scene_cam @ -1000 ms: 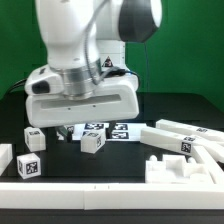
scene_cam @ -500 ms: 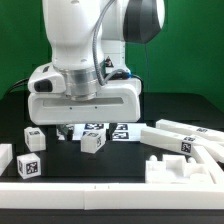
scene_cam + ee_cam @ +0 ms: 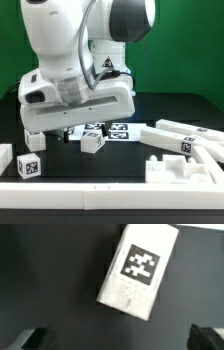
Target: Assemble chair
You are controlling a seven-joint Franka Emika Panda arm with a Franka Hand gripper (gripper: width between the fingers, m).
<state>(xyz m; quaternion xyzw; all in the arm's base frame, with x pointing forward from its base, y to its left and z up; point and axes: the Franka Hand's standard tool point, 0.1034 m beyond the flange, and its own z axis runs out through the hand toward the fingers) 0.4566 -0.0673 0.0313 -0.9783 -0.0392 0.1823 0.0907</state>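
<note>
The arm's bulky white hand is filling the upper left of the exterior view and its two dark fingertips are showing below it. In the wrist view the gripper (image 3: pixel 120 338) is standing wide open and holding nothing. Only the two dark fingertips (image 3: pixel 35 339) are showing, cut off by the frame edge. A thick white chair piece (image 3: pixel 138 272) with one tag is lying on the dark table (image 3: pixel 50 274), apart from both fingers. At the lower right of the exterior view, a long bar (image 3: pixel 172 137) and a notched panel (image 3: pixel 185 170) are lying close together. I cannot tell which exterior part is the wrist view's piece.
</note>
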